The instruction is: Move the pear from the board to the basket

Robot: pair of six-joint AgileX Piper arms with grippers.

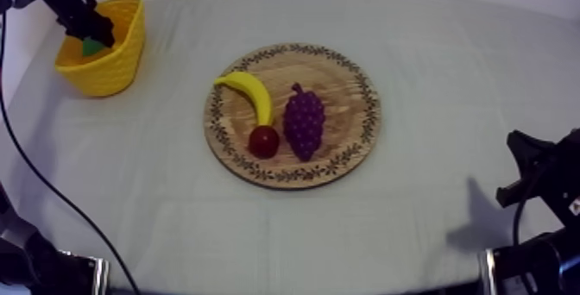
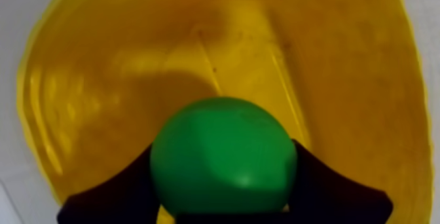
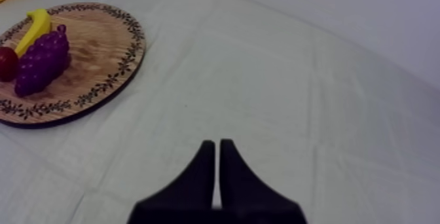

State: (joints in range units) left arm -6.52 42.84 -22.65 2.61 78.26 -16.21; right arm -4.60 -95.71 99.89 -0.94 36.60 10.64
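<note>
Pear (image 2: 222, 154), gripped in the left jaws, hangs at the basket (image 2: 85, 95) mouth; its axis cannot be told. Board (image 1: 345, 100) holds banana (image 1: 250, 91), grapes (image 1: 304, 122), small red fruit (image 1: 264, 141). Right jaws lie pressed together above the counter (image 3: 294, 76).

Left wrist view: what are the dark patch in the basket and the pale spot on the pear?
Left wrist view: the patch on the basket wall is a shadow behind the pear, the spot a soft glint of light. Top view: another shadow darkens the cloth at lower right.
</note>
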